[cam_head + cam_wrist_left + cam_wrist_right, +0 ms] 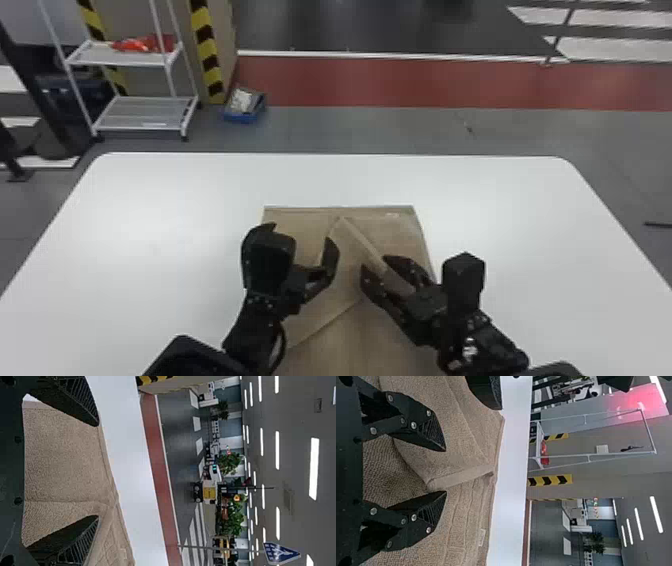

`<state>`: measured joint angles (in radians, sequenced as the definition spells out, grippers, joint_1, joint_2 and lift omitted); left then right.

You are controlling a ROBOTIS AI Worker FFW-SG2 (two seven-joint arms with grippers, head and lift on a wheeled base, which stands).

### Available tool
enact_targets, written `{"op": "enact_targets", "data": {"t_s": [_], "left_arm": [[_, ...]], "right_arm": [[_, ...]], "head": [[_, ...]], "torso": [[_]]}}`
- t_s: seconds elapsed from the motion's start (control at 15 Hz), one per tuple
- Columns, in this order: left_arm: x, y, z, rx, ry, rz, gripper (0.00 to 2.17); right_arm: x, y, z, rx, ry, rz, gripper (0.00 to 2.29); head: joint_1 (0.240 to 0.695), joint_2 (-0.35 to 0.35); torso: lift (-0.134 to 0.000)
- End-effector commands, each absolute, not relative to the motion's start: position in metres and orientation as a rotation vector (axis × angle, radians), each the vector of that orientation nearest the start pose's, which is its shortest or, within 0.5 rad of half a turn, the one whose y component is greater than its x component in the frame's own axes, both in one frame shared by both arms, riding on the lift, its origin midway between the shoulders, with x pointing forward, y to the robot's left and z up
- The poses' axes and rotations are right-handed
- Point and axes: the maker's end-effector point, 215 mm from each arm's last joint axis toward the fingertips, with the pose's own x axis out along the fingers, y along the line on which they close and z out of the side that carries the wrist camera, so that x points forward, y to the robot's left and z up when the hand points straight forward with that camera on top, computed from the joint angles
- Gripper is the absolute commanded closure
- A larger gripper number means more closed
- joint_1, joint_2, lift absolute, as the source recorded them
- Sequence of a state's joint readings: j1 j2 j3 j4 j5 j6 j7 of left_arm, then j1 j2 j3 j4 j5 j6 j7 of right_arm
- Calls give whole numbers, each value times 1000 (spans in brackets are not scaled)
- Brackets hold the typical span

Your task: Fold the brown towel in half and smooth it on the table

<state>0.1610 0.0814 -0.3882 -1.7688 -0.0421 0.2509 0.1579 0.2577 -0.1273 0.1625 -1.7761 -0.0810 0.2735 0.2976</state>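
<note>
The brown towel (345, 320) lies on the white table, running from the middle down to the near edge, with a raised fold in its upper part. Over its left side is my left gripper (306, 245), open. My right gripper (386, 270) stands open over the right side, a ridge of cloth between its fingers. In the left wrist view the towel (63, 455) spreads behind and between the parted fingers of the left gripper (98, 471). The right wrist view has the right gripper (445, 471) apart around a folded strip of the towel (462, 477).
The white table (150, 210) extends around the towel on both sides and beyond its far edge. Past the table, a metal shelf rack (145, 112) and a small blue box (244, 107) stand on the floor.
</note>
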Motion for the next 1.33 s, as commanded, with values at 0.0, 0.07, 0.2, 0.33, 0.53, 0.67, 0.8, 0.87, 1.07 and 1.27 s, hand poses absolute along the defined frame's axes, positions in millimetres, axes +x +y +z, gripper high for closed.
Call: {"op": "enact_targets", "data": {"t_s": [0.0,0.07,0.2,0.33,0.53,0.67,0.8,0.87,1.07,1.27], "left_arm": [[508,60,-406,118,209,-231,43],[508,60,-406,119,209,-231,43],[508,60,-406,122,208,-232,43],[508,61,-408,125,211,-230,43],[509,64,-414,132,221,-224,43],[513,68,-415,134,221,-216,43],[517,72,-412,134,214,-208,43],[520,77,-412,133,213,-202,43],[535,88,-415,142,216,-195,43],[556,93,-420,150,213,-215,97]], "right_arm": [[470,-103,-455,21,347,478,741],[470,-103,-454,22,347,478,849],[470,-104,-454,20,353,479,1133],[471,-104,-449,19,344,480,1328],[478,-119,-427,15,310,458,1386],[484,-144,-414,12,289,417,1386],[491,-182,-413,2,290,359,1386],[495,-209,-413,-4,291,315,1386],[498,-282,-415,-16,301,192,1386],[496,-311,-419,-18,308,144,1386]], "head": [[695,-48],[695,-49],[695,-49],[695,-49],[695,-50],[695,-60],[695,-77],[695,-90],[695,-137],[695,-206]], "torso": [[-120],[-120],[-120],[-120],[-120],[-120],[-120],[-120],[-120],[-120]]}}
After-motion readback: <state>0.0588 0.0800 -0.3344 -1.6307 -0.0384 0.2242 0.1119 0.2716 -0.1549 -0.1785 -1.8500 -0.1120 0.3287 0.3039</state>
